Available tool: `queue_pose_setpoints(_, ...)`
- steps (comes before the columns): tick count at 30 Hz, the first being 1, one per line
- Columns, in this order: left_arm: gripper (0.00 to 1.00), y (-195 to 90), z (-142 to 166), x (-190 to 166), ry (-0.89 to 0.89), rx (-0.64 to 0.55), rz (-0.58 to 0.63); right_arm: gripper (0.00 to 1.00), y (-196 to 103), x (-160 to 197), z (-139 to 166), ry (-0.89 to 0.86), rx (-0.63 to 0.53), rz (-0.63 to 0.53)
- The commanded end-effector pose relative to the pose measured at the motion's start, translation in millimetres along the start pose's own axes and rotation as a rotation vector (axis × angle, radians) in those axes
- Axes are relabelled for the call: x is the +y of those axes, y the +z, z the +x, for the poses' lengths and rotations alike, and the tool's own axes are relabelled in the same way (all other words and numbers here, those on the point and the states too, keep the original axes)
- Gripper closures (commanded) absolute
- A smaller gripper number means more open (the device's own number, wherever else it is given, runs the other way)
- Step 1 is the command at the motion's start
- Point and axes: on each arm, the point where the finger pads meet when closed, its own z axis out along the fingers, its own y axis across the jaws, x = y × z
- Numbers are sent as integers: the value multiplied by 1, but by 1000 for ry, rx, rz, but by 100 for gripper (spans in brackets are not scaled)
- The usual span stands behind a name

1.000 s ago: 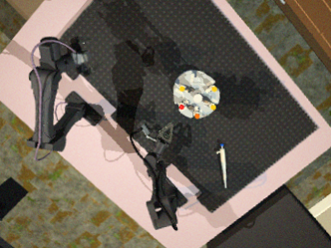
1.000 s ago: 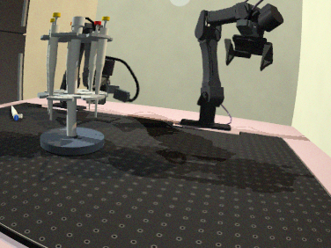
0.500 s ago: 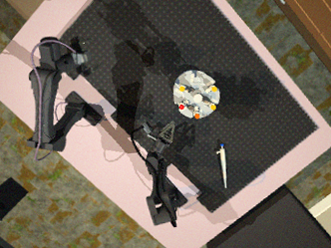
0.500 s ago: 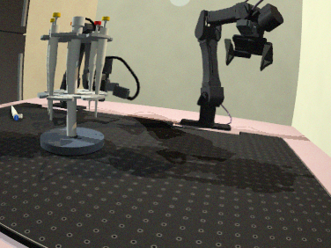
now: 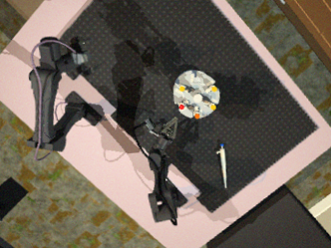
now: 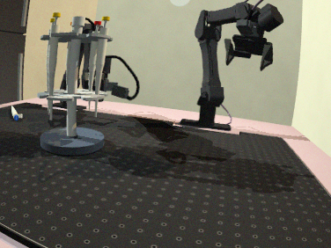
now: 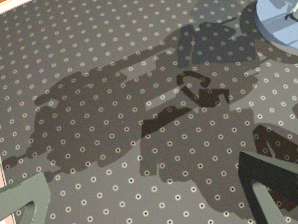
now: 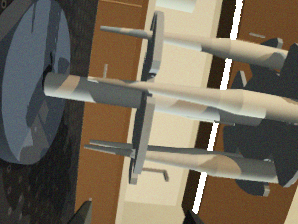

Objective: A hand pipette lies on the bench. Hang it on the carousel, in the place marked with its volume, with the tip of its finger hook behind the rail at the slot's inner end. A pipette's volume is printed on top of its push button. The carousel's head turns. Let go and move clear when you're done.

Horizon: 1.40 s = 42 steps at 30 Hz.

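Note:
The pipette lies on the dark mat with a blue push button and a small side hook; its printed volume is unreadable. The carousel stands upright on a round blue-grey base and holds several pipettes with yellow, red and orange buttons; its slot marks are unreadable. My right gripper is part open and empty, turned sideways, beside the carousel and away from the lying pipette. My left gripper is wide open and empty, high over the mat's far side.
The perforated mat has a pink table border around it. Hanging pipette tips and the carousel's lower ring stand close in front of the right wrist camera. Brown drawers stand beyond the table.

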Motion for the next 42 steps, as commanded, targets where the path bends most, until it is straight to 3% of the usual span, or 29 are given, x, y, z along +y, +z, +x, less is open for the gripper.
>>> queue_pose_setpoints(1,0,-4,-7,3,16,-29,-8,51,1,-6,-2,17,-5,14)
queue_pose_setpoints(42,0,-4,-7,3,16,-29,-8,51,5,-24,-6,56,-8,46)
